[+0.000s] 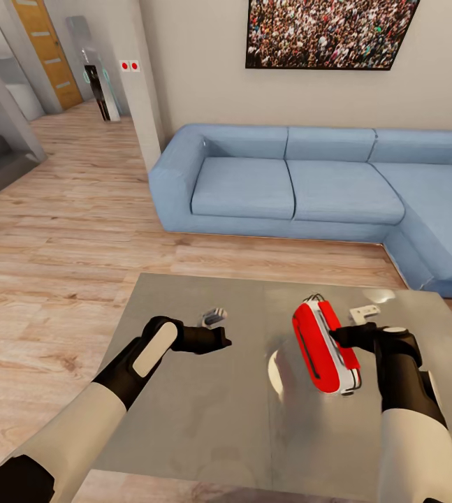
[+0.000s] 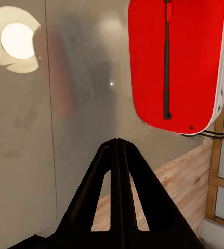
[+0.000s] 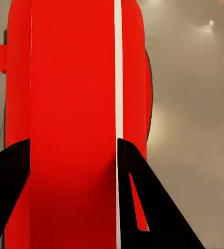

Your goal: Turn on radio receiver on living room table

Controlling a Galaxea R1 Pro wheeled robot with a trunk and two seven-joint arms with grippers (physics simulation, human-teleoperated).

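Radio (image 1: 321,344): slim red box, white-silver band along its edge, thin dark strap down its broad face. It is held up in the air by the right gripper, over the table's right half, tilted a little, its long side running near to far. In the left wrist view the radio (image 2: 176,62) shows its broad red face with the strap; in the right wrist view the radio (image 3: 75,124) shows its narrow edge with the white band.

Table (image 1: 184,419): low, square, glossy grey-taupe top with one seam running near to far. The top mirrors a round lamp and a faint red smear beside the radio.

Right gripper (image 1: 337,337): black, at the radio's right side. In the right wrist view the gripper (image 3: 73,155) has its two fingers set apart, one on each side of the radio's narrow body, apparently clamped on it.

Left gripper (image 1: 224,341): black, above the table's left half, pointing right toward the radio and well apart from it. In the left wrist view the gripper (image 2: 117,141) has its fingers pressed together, holding nothing.

Sofa (image 1: 323,188): light-blue sectional, beyond the table, wrapping round at the far right.

Picture (image 1: 327,31): framed crowd photograph on the wall above the sofa.

Floor (image 1: 58,237): light wood planks, left of and beyond the table.

Door (image 1: 44,49): wooden, far left, down a hallway.
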